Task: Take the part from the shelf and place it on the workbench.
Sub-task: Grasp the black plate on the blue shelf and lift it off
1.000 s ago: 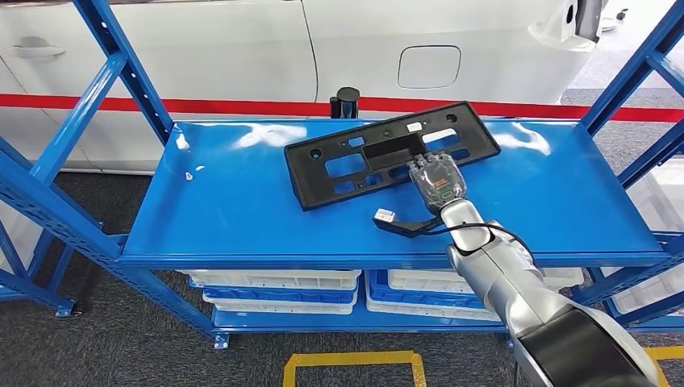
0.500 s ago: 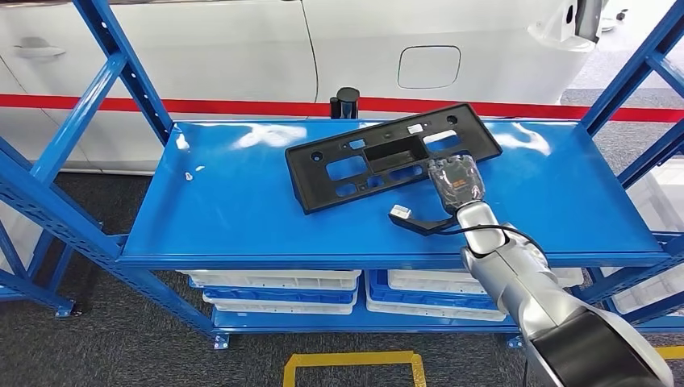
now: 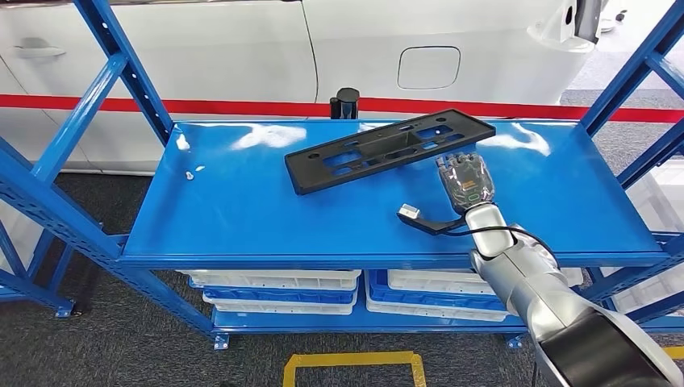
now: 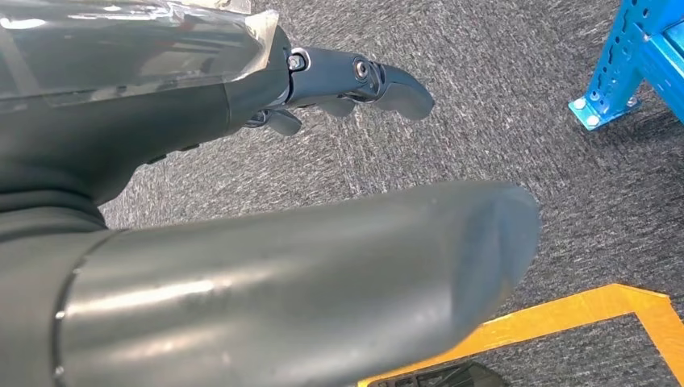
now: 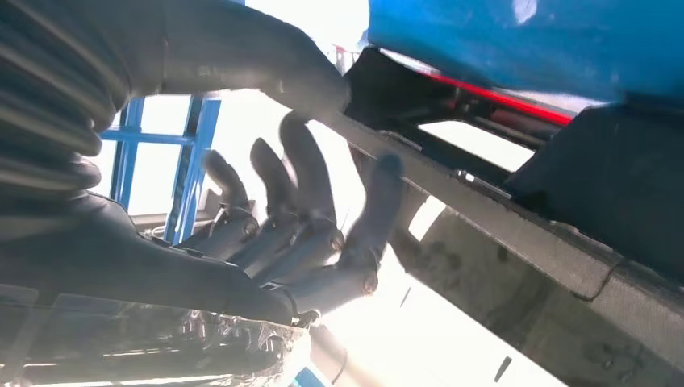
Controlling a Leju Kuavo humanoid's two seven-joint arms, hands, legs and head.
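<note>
A: Part (image 3: 387,150) position? 
B: On the blue shelf (image 3: 242,210), lying flat, next to the right hand (image 3: 465,179). 
A: Grip? 
B: Fingers (image 5: 306,173) open beside the part's edge, not pinching it.

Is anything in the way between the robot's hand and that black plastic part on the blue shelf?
Nothing visible: the right hand is already at the black part, fingers open beside its near edge, the part lying on the blue shelf.
</note>
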